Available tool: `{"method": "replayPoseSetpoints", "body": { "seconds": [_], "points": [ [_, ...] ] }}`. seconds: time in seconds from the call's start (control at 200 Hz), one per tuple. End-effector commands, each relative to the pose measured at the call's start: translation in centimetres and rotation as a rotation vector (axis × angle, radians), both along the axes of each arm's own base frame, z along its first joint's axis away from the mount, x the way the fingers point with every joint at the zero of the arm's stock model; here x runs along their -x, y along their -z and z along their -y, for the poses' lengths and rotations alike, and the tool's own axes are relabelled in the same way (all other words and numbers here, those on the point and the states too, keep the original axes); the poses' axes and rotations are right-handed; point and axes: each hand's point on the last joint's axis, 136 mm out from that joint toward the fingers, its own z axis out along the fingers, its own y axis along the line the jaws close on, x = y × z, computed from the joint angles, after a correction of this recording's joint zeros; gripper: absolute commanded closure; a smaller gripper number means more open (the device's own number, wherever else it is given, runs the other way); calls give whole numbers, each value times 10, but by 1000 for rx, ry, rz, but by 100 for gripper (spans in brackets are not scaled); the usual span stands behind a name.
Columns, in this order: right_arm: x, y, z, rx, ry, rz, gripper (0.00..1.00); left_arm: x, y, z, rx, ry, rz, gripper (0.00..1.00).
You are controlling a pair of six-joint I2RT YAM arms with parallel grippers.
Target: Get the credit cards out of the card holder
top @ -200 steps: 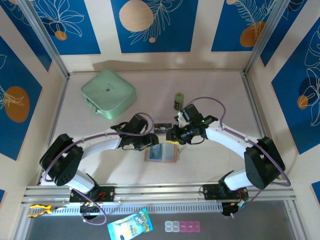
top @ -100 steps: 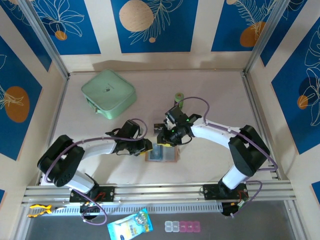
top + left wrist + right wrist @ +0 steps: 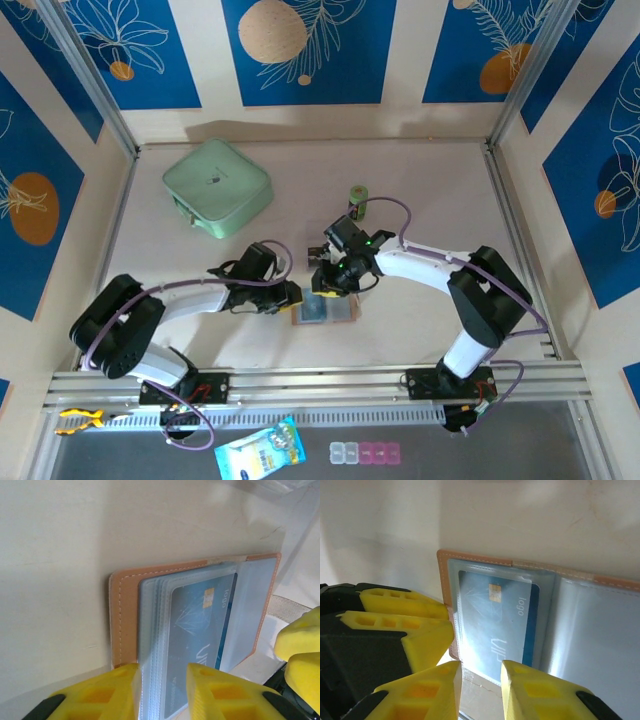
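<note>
The card holder (image 3: 340, 312) lies open and flat on the table, tan with clear grey sleeves. A blue credit card (image 3: 200, 625) with a gold chip sits inside the top sleeve, and the tan cover (image 3: 125, 615) shows along the edge. My left gripper (image 3: 290, 297) is at the holder's left edge, open with a narrow gap (image 3: 161, 692) over the sleeve stack. My right gripper (image 3: 325, 281) is at the far left corner, also open (image 3: 480, 690), its jaws either side of the sleeve's edge over the card (image 3: 495, 615). Other cards are hidden.
A mint-green square case (image 3: 217, 187) sits at the back left. A small green cylinder (image 3: 358, 201) stands behind the right arm. Both grippers crowd the holder's left side, yellow fingers (image 3: 405, 607) almost touching. A blue packet (image 3: 260, 450) lies in front of the rail.
Both grippers have come in and down onto the holder's left part. The right gripper moved slightly left. The left jaws have narrowed.
</note>
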Motion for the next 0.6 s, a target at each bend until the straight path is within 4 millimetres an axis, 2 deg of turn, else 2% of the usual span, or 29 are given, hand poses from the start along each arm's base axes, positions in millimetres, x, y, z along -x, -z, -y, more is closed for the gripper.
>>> {"method": "replayPoseSetpoints", "body": {
  "seconds": [0.0,0.21,0.595],
  "points": [
    [5,5,-6,-26,-4,-39,73,-5,-3,1,-6,-9,-7,72],
    [7,11,-5,-24,-4,-43,74,-2,10,-6,-49,-23,-29,74],
    [15,21,4,-11,10,-49,76,-6,12,-10,-90,-14,-16,78]
  ]
}}
